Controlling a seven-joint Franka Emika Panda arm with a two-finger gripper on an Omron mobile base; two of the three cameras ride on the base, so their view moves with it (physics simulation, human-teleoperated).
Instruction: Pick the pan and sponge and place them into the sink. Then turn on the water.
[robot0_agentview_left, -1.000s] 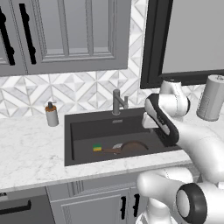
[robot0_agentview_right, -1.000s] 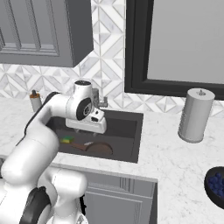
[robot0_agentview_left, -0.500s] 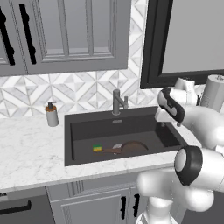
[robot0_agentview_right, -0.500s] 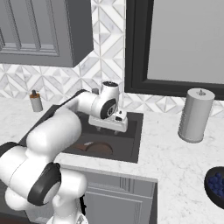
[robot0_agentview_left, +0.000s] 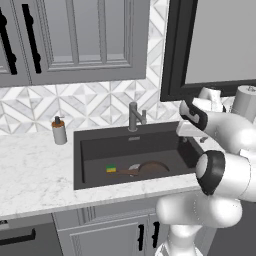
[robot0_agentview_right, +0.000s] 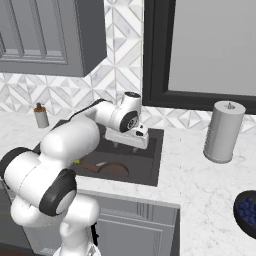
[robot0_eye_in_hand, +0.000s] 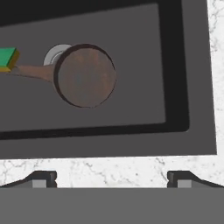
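Both pan (robot0_eye_in_hand: 85, 75) and sponge (robot0_eye_in_hand: 8, 58) unmoved in sink (robot0_agentview_left: 90, 150). Gripper (robot0_eye_in_hand: 112, 178) swung further right, now over sink's right edge. Jaws wide open, holding nothing.

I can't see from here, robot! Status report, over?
Pincer open, empty, above sink's right side. Pan and sponge in sink. Faucet dry. Nothing blocking.

Dark grey sink (robot0_eye_in_hand: 175, 65); brown pan (robot0_eye_in_hand: 85, 75); green-and-yellow sponge (robot0_eye_in_hand: 8, 59); white grey-veined marble counter (robot0_agentview_left: 35, 170); grey cabinets (robot0_agentview_left: 75, 40); white-grey geometric backsplash (robot0_agentview_left: 95, 107).
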